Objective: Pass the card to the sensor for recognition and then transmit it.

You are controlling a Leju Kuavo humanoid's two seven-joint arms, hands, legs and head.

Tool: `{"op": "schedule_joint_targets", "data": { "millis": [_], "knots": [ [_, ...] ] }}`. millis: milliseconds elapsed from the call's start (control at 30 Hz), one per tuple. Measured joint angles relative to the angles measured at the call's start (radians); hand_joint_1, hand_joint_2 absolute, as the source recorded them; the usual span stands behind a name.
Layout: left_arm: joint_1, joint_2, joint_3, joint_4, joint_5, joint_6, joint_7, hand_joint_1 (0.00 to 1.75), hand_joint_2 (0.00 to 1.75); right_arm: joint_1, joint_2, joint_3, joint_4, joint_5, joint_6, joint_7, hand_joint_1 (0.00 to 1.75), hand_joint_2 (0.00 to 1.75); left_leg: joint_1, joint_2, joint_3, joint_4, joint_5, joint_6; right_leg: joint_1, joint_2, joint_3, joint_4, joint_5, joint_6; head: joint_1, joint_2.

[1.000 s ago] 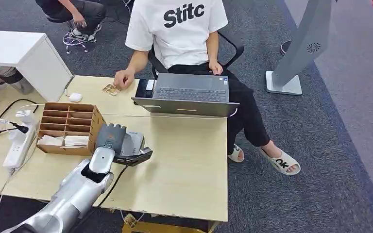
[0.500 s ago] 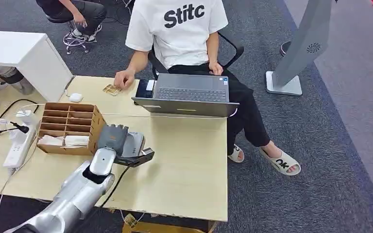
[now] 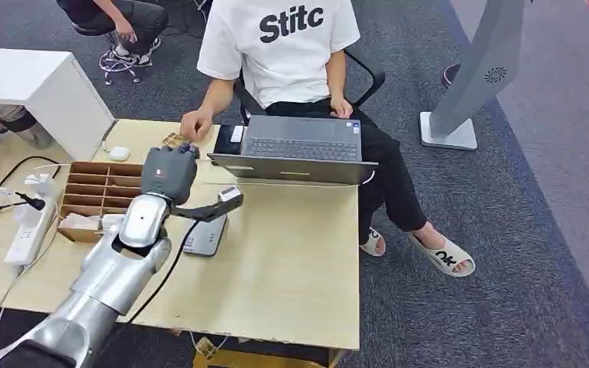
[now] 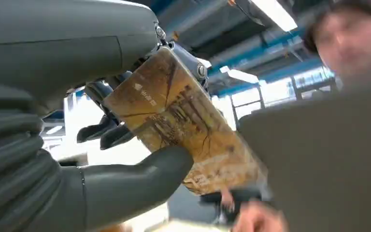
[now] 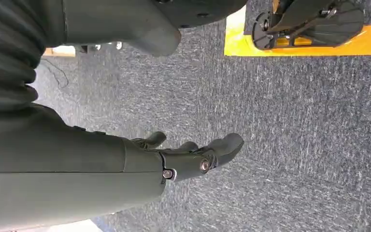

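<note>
My left hand [image 3: 169,173] is raised above the wooden table [image 3: 291,268] and holds the card [image 3: 213,208], which sticks out edge-on towards the laptop. In the left wrist view the card [image 4: 183,126] is brown and gold with a printed picture, pinched between the thick thumb [image 4: 140,180] and the darker fingers behind it. The grey sensor [image 3: 205,234] lies flat on the table below and just right of my forearm, apart from the card. My right hand [image 5: 193,155] hangs over grey carpet, fingers loosely apart, holding nothing.
A person in a white T-shirt [image 3: 280,46] sits at the table's far side behind an open laptop [image 3: 299,149], one hand by a small stack of cards [image 3: 174,140]. A cardboard sorter box [image 3: 103,192] and a white power strip [image 3: 24,228] lie at the left.
My left hand has lifted off the sensor with the card and moved up and away towards the person. The sensor now lies uncovered on the table.
</note>
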Motion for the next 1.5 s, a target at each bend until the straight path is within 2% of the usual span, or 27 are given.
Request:
{"op": "schedule_joint_targets", "data": {
  "millis": [167, 367, 567, 800, 833, 1033, 1167, 1267, 1367, 1500],
  "knots": [
    [-0.123, 0.041, 0.040, -0.069, -0.011, -0.040, 0.000, 1.75, 1.75, 0.000, 0.000, 0.010, 0.000, 0.009, -0.002, 0.007, 0.00, 1.75, 0.000, 0.000, 0.000, 0.000, 0.000, -0.001, 0.000, 0.000, 0.000, 0.001, 0.000, 0.000, 0.000, 0.000],
    [-0.229, 0.092, 0.054, -0.076, -0.066, -0.062, 0.019, 1.75, 1.75, -0.001, 0.000, 0.020, 0.000, 0.018, 0.000, 0.011, 0.00, 1.75, 0.000, 0.000, 0.000, 0.000, 0.000, -0.001, 0.000, 0.000, 0.000, 0.001, 0.000, 0.000, 0.000, 0.000],
    [-0.253, 0.109, 0.055, -0.073, -0.072, -0.058, 0.033, 1.75, 1.75, -0.001, 0.000, 0.028, 0.000, 0.019, 0.000, 0.013, 0.00, 1.75, 0.000, 0.000, 0.000, 0.000, 0.000, -0.001, 0.000, 0.000, 0.000, 0.001, 0.000, 0.000, 0.000, 0.000],
    [-0.252, 0.109, 0.055, -0.067, -0.072, -0.013, 0.033, 1.75, 1.75, -0.001, 0.000, 0.033, 0.000, 0.019, 0.001, 0.014, 0.00, 1.75, 0.000, 0.000, 0.000, 0.000, 0.000, -0.001, 0.000, 0.000, 0.000, 0.001, 0.000, 0.000, 0.000, 0.000],
    [-0.251, 0.109, 0.055, -0.067, -0.072, -0.006, 0.033, 0.00, 1.75, -0.001, 0.000, 0.034, 0.000, 0.019, 0.001, 0.014, 0.00, 1.75, 0.000, 0.000, 0.000, 0.000, 0.000, -0.001, 0.000, 0.000, 0.000, 0.001, 0.000, 0.000, 0.000, 0.000],
    [-0.235, 0.108, 0.055, -0.069, -0.087, 0.070, 0.033, 0.00, 1.75, -0.001, 0.000, 0.037, 0.000, 0.020, 0.001, 0.014, 0.00, 1.75, 0.000, 0.000, 0.000, 0.000, 0.000, -0.001, 0.000, 0.000, 0.000, 0.001, 0.000, 0.000, 0.000, 0.000],
    [-0.204, 0.103, 0.058, -0.075, -0.067, 0.066, 0.024, 0.00, 1.75, -0.001, 0.000, 0.038, 0.000, 0.017, -0.001, 0.014, 0.00, 1.75, 0.000, 0.000, -0.001, 0.000, 0.000, -0.001, 0.000, 0.000, 0.000, 0.001, 0.000, 0.000, 0.000, 0.000],
    [-0.165, 0.095, 0.067, -0.105, 0.029, 0.031, -0.020, 0.00, 1.75, -0.001, 0.000, 0.037, 0.000, 0.004, -0.003, 0.012, 0.00, 1.75, 0.000, 0.000, -0.001, 0.000, 0.000, -0.001, 0.000, 0.001, -0.001, 0.000, 0.000, 0.000, 0.000, 0.000],
    [-0.109, 0.094, 0.072, -0.152, 0.062, -0.008, -0.025, 0.00, 1.75, -0.001, 0.001, 0.037, 0.000, -0.005, -0.004, 0.011, 0.00, 1.75, 0.000, 0.001, -0.001, 0.000, 0.000, -0.001, 0.000, 0.001, -0.001, 0.000, 0.000, 0.000, 0.000, 0.000],
    [0.013, 0.125, 0.074, -0.257, 0.152, -0.133, -0.040, 0.00, 1.75, 0.001, 0.003, 0.033, 0.000, -0.034, -0.004, 0.009, 0.00, 1.75, 0.000, 0.002, -0.001, 0.000, 0.000, 0.000, 0.000, 0.003, -0.001, 0.000, 0.000, 0.000, 0.000, 0.000]
  ]
}}
